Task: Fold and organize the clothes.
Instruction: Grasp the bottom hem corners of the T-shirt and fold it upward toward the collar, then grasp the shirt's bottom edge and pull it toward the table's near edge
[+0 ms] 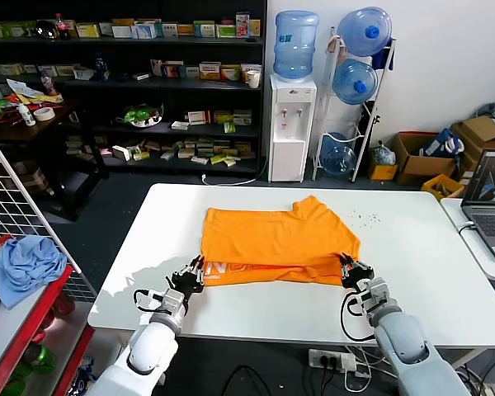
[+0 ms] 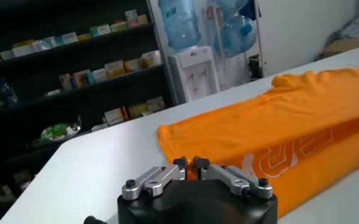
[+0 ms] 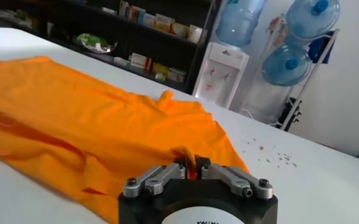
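The bright orange T-shirt (image 1: 272,235) lies on the white table (image 1: 421,264), folded over, with white lettering showing along its near edge. My left gripper (image 1: 191,271) sits at the shirt's near left corner. In the left wrist view its jaws (image 2: 187,162) stand nearly together, with orange cloth (image 2: 277,122) in the narrow gap. At the near right corner my right gripper (image 1: 351,267) holds on. The right wrist view shows a raised ridge of the shirt (image 3: 75,115) pinched between that gripper's (image 3: 189,163) jaws.
A laptop (image 1: 491,194) stands on a second table at the right. A light blue cloth (image 1: 26,262) lies on the wire rack at the left. Shelves, a water dispenser (image 1: 291,124) and cardboard boxes stand beyond the table's far edge.
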